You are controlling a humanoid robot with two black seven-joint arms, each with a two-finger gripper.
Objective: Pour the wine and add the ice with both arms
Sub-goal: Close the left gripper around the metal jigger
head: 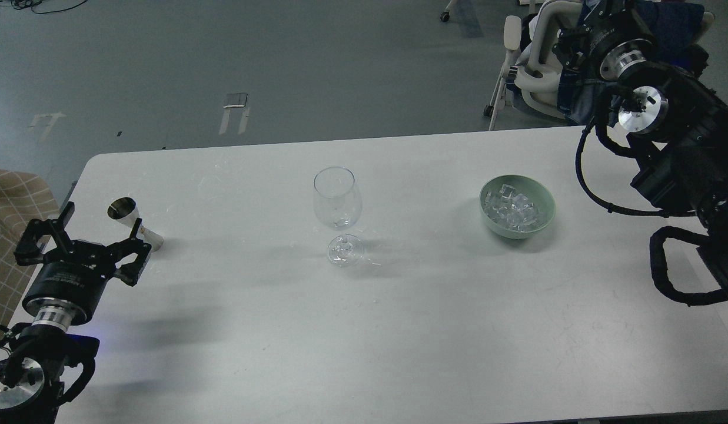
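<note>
Glass: upright at table centre, empty. Ice: all in green bowl, right. Left gripper: fingers apart, beside small white cup. Right gripper: raised, state unclear. Pouring and icing both judged undone.

An empty wine glass stands upright mid-table. Right of the glass sits a green bowl of ice. Far left of the glass, the left gripper hangs open beside a small white cone-shaped cup standing upright. The right gripper is raised far right, its fingers indistinct.
</note>
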